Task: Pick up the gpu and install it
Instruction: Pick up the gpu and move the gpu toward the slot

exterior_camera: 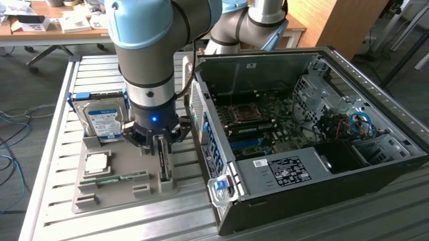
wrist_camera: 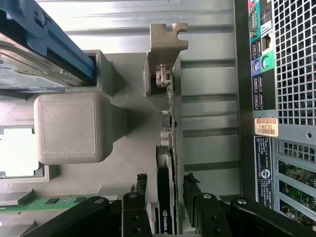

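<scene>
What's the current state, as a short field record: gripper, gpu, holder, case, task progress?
gripper: open, at the gpu, one finger on each side of the card
gpu: standing edge-on in its slot of the grey holder
holder contents: also hard drive, processor, memory stick
holder place: on the slatted table
computer case: side open, motherboard exposed, on the exterior view's right of the holder
progress: gpu not yet lifted or installed

Slatted metal table (exterior_camera: 154, 221), grey floor (exterior_camera: 27, 75), loose cables (exterior_camera: 8, 163), cluttered wooden desk (exterior_camera: 47, 31) behind, perhaps a wooden cabinet (exterior_camera: 342, 20)
</scene>
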